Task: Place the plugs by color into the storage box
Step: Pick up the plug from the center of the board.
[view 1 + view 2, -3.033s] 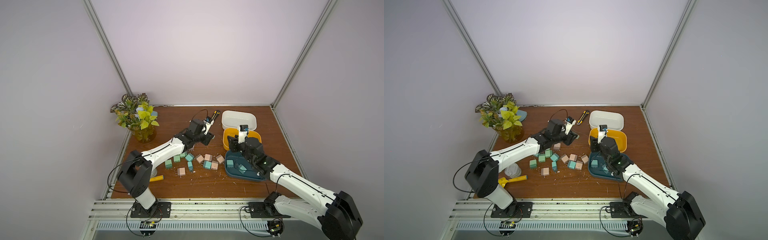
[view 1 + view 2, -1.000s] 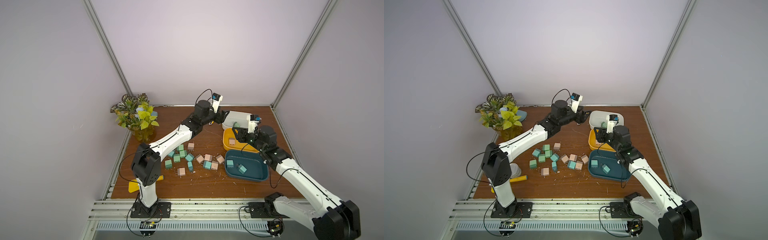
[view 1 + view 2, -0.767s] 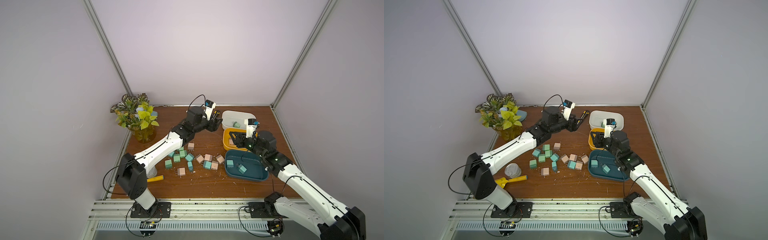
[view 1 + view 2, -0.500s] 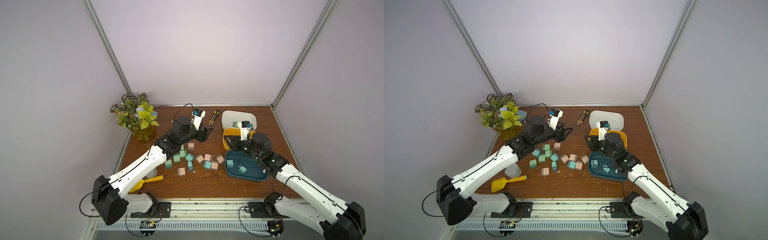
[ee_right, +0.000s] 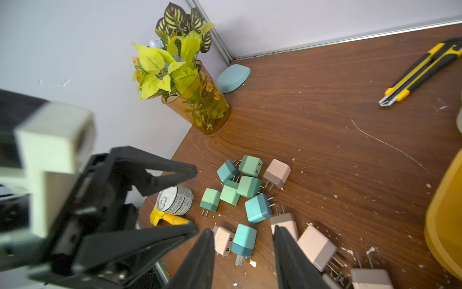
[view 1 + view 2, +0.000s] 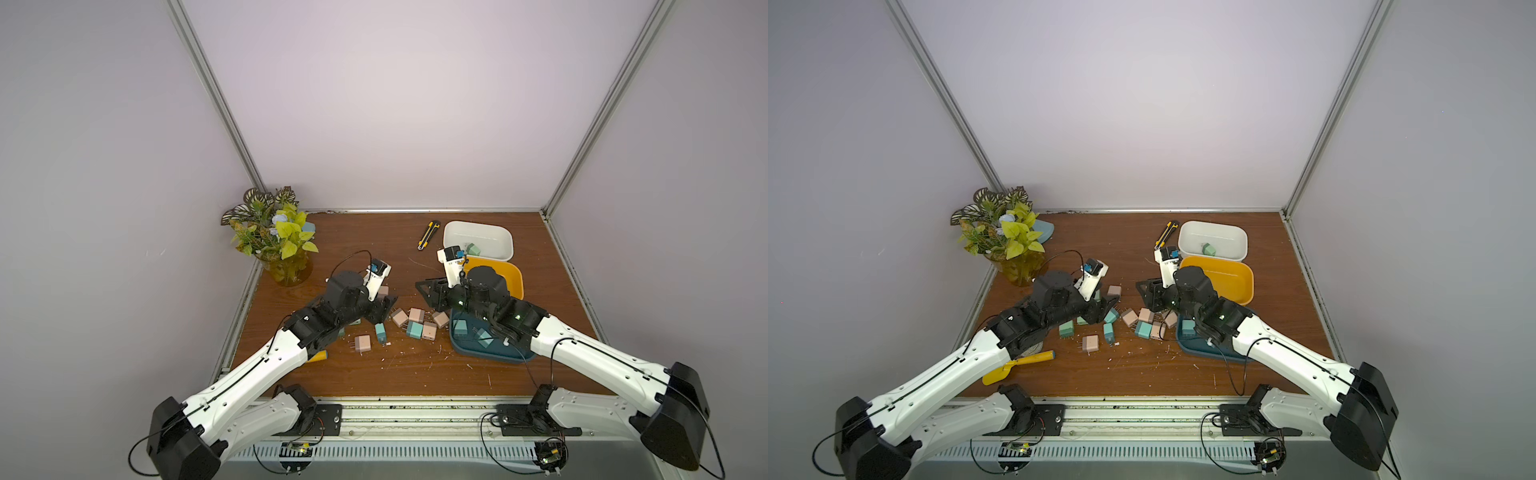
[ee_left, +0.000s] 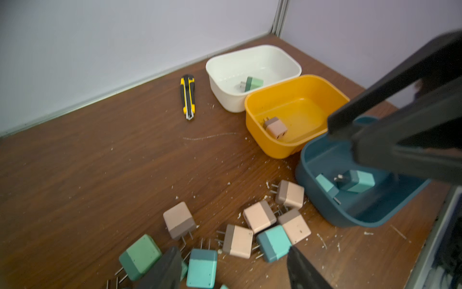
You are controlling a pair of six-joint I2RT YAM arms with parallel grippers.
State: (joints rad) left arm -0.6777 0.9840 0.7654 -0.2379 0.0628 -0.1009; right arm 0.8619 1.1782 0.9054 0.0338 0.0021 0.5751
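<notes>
Several loose plugs (image 6: 415,328), pink, green and teal, lie clustered mid-table. The storage box is three tubs: a white tub (image 7: 225,95) holding a green plug (image 7: 252,83), a yellow tub (image 7: 262,140) holding a pink plug (image 7: 275,127), and a blue tub (image 7: 325,212) holding two teal plugs (image 7: 355,181). My left gripper (image 7: 232,272) hangs open and empty over the cluster's left part, above a teal plug (image 7: 201,267). My right gripper (image 5: 243,231) is open and empty over the cluster's right side, above another teal plug (image 5: 243,247).
A yellow-black utility knife (image 6: 428,235) lies near the back, left of the white tub. A vase of leaves (image 6: 282,249) fills the back left corner beside a pale blue oval object (image 5: 233,77). A tin can (image 5: 175,200) and yellow scoop (image 6: 1017,365) sit front left. Both grippers are close together.
The left arm drew back from the white tub and moved over the plug cluster. The right arm swung from over the yellow tub to the cluster's right side.
</notes>
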